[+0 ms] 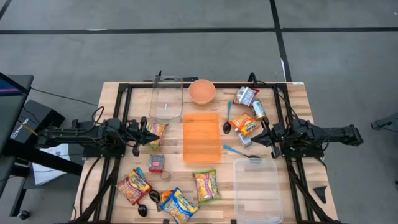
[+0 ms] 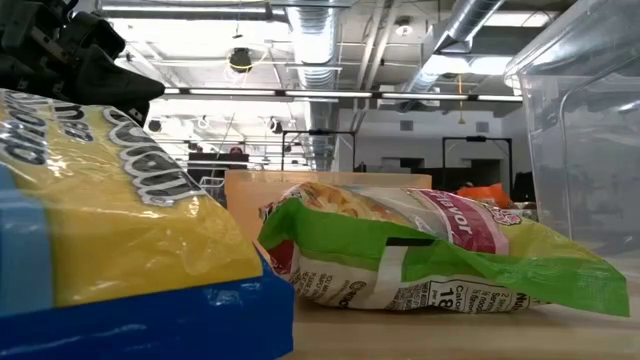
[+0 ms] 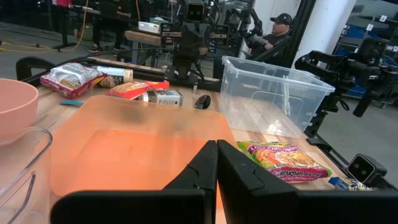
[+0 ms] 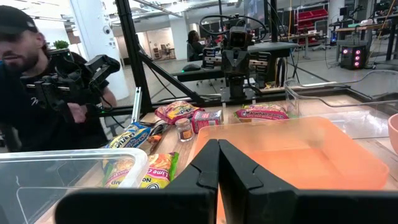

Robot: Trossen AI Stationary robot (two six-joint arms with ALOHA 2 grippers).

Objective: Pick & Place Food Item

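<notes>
Food packets lie flat on the wooden table: a green-edged noodle packet (image 1: 206, 185) (image 3: 283, 160), yellow-and-blue packets (image 1: 177, 204) (image 2: 110, 230) and a red-and-yellow one (image 1: 134, 186) near the front edge, with more packets (image 1: 246, 124) at the right. An orange tray (image 1: 201, 137) sits in the middle. My left gripper (image 1: 151, 135) (image 3: 216, 163) is shut, held level left of the tray above a packet (image 1: 158, 130). My right gripper (image 1: 258, 137) (image 4: 219, 163) is shut, held level right of the tray. Both point at the tray.
A clear tub (image 1: 166, 98) and a pink bowl (image 1: 202, 91) stand at the back, another clear tub (image 1: 256, 190) at the front right. A small red box (image 1: 157, 163), a can (image 1: 258, 109) and blue spoons (image 1: 227, 118) lie about. A person (image 4: 25, 81) is beyond the table's near side.
</notes>
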